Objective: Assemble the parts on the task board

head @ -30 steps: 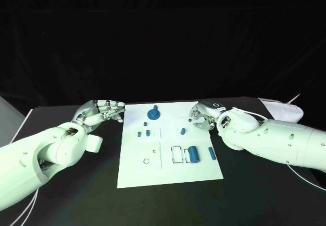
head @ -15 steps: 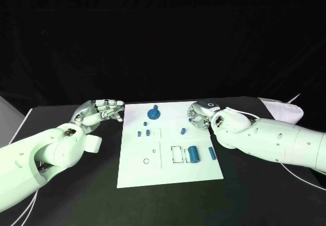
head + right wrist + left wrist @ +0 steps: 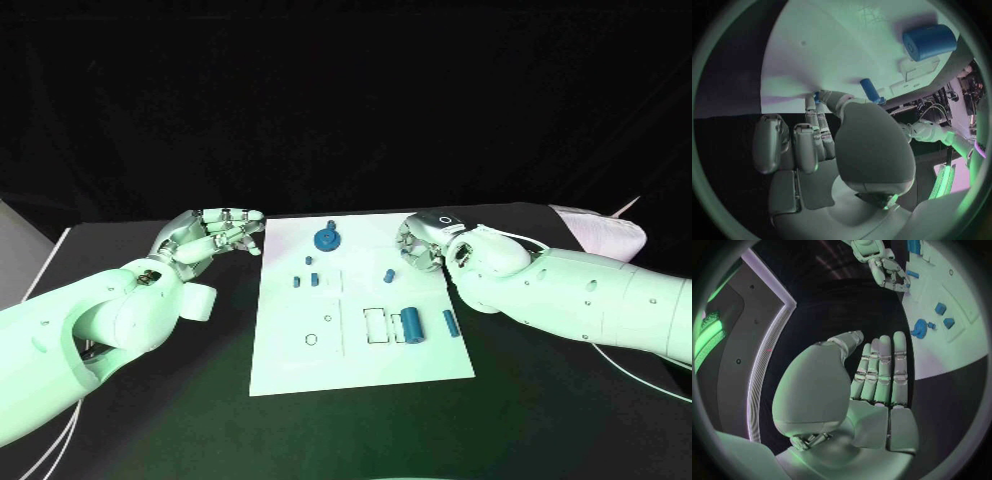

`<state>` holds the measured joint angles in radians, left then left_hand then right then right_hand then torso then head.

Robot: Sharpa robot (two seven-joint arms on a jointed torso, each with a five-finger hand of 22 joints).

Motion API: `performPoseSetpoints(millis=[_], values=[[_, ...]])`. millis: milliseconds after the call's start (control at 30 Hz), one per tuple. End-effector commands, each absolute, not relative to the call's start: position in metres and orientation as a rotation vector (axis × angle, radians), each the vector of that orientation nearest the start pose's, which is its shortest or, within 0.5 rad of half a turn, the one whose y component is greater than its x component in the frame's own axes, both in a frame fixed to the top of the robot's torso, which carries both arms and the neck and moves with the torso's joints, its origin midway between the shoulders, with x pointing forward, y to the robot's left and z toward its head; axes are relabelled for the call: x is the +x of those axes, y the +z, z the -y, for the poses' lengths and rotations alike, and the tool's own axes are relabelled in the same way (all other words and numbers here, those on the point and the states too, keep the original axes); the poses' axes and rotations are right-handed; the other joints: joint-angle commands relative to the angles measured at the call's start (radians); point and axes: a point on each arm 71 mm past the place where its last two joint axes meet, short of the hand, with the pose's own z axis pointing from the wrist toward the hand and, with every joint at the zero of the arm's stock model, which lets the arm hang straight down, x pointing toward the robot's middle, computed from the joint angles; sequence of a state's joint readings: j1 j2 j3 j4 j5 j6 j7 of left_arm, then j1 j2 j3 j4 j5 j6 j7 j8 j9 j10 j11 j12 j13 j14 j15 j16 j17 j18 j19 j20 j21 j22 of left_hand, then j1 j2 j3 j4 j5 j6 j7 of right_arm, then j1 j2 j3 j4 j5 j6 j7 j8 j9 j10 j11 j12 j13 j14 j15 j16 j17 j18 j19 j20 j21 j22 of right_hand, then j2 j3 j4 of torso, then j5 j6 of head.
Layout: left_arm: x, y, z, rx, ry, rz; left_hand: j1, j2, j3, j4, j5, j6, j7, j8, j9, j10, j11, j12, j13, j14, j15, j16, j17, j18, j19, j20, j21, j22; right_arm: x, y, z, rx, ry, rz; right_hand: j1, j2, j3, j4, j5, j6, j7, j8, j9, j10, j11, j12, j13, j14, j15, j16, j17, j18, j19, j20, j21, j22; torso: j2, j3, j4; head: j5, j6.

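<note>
The left hand [image 3: 216,232] hovered beside the board's [image 3: 361,350] far left corner, fingers straight, side by side, holding nothing. The right hand [image 3: 427,245] sat at the board's far right edge, fingers curled; whether it gripped anything could not be told. A cylinder [image 3: 411,324], peg [image 3: 389,275] and gear [image 3: 329,240] lay on the board.

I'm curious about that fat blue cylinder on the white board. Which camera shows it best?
The right wrist view: the blue cylinder looms large, its round end face plain. The head view shows it small. I can't pick it out in the left wrist view.
</note>
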<state>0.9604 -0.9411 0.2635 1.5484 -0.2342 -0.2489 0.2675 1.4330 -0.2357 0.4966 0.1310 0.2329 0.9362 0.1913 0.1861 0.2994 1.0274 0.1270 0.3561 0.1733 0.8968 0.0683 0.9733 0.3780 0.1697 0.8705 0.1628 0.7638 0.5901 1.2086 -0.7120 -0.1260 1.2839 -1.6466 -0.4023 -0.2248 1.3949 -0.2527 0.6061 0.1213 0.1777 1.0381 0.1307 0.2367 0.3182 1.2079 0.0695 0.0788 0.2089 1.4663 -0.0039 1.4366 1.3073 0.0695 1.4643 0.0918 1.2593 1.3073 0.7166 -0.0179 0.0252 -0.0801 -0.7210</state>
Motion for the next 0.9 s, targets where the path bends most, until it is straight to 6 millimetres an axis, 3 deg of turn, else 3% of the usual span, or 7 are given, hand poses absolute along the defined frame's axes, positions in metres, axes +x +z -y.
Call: performPoseSetpoints(millis=[33, 167, 400, 900], values=[[0.4788, -0.1817, -0.255, -1.083, -1.497, -1.42, 0.012, 0.001, -0.005, 0.0, 0.001, -0.005, 0.002, 0.002, -0.001, -0.008, 0.002, -0.004, -0.001, 0.007, -0.001, -0.004, -0.001, 0.014, 0.006, 0.0, -0.005, -0.001, 0.5177, -0.2239, 0.2051, -0.252, 0.36, -1.655, 0.0, 0.013, 0.009, -0.003, -0.004, 0.015, -0.002, 0.008, 0.004, 0.012, -0.003, -0.002, -0.002, 0.06, -0.011, -0.001, 0.057, -0.002, 0.023, -0.007, -0.002, 0.05, 0.0, -0.0005, 0.0003, 0.0, -0.002], [0.4789, -0.1818, -0.2554, -1.084, -1.497, -1.421, 0.015, 0.002, -0.005, -0.001, 0.001, -0.006, 0.002, 0.002, -0.001, -0.008, 0.003, -0.004, -0.001, 0.007, -0.001, -0.005, -0.001, 0.014, 0.007, 0.0, -0.005, -0.001, 0.5172, -0.2246, 0.2036, -0.257, 0.357, -1.659, 0.0, 0.023, 0.016, -0.014, -0.001, 0.031, -0.007, 0.018, 0.012, 0.025, -0.008, -0.003, -0.005, 0.06, -0.015, -0.001, 0.056, -0.002, 0.023, -0.01, -0.001, 0.051, -0.001, -0.0001, -0.0003, 0.001, -0.003], [0.4791, -0.1821, -0.2561, -1.087, -1.493, -1.422, 0.017, 0.002, -0.005, -0.002, 0.001, -0.006, 0.003, 0.002, -0.002, -0.008, 0.003, -0.004, -0.002, 0.007, -0.001, -0.006, -0.001, 0.014, 0.008, 0.0, -0.005, -0.002, 0.5165, -0.2243, 0.203, -0.264, 0.322, -1.638, 0.019, 0.059, 0.06, -0.064, -0.008, 0.047, -0.01, 0.033, 0.031, 0.059, -0.015, -0.007, -0.013, 0.062, -0.023, 0.005, 0.063, -0.006, 0.029, -0.018, 0.015, 0.064, -0.001, -0.0004, -0.0001, -0.001, -0.005], [0.4798, -0.1829, -0.2577, -1.093, -1.485, -1.422, 0.02, 0.001, -0.008, -0.004, 0.0, -0.009, 0.005, 0.0, -0.003, -0.011, 0.005, -0.005, -0.003, 0.008, 0.0, -0.008, -0.002, 0.014, 0.01, -0.001, -0.005, -0.002, 0.5121, -0.2162, 0.1998, -0.252, 0.331, -1.514, 0.019, 0.057, 0.082, -0.092, -0.012, 0.054, -0.013, 0.039, 0.04, 0.078, -0.019, -0.008, -0.016, 0.063, -0.025, 0.006, 0.064, -0.009, 0.032, -0.021, 0.029, 0.075, -0.002, 0.0, -0.0002, -0.003, -0.004]])
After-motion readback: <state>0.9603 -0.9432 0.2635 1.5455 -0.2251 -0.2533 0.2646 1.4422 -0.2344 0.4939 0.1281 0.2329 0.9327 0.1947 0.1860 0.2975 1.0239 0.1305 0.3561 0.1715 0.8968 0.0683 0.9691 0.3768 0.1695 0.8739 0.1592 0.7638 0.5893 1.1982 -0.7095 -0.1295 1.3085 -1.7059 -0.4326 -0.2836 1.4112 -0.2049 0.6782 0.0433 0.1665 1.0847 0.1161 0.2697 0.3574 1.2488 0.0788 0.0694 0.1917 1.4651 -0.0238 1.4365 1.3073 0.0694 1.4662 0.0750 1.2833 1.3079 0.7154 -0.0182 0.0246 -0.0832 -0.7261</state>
